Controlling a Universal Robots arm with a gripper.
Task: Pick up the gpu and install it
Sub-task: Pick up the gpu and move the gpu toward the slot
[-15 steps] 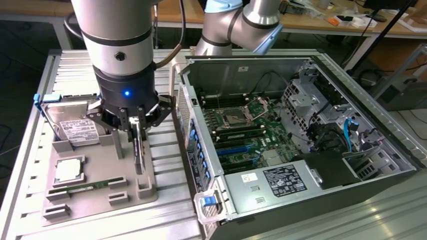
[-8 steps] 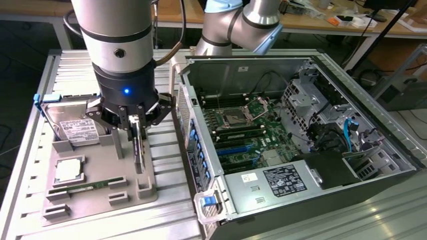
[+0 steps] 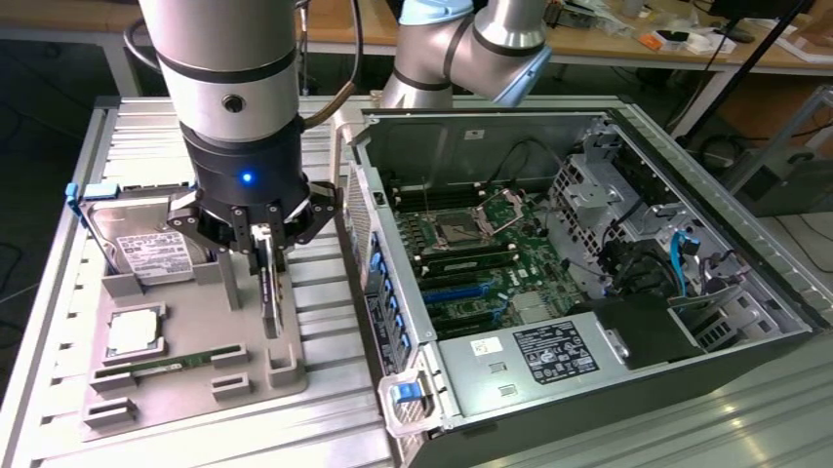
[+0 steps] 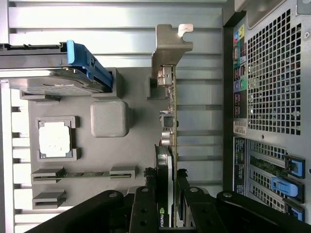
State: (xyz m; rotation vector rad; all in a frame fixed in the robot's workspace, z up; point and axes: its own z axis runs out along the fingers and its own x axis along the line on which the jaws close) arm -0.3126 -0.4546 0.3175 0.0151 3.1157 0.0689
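The end effector point(image 3: 267, 252) is clamped narrowly on the gpu point(image 3: 272, 302) hanging directly beneath it, clear of the grey holder point(image 3: 209, 324); pick-up seems in hand; installing it likely calls for a carry to the open computer.

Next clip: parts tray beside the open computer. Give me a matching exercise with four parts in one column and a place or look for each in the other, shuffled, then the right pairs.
Parts
1. graphics card
2. hard drive
3. memory stick
4. processor chip

Place or look
A. white label on its face, blue rail on its side
B. thin green strip
C. hanging on edge, clamped by the gripper
D. lying flat in a square frame on the grey tray

Pairs: 1-C, 2-A, 3-B, 4-D
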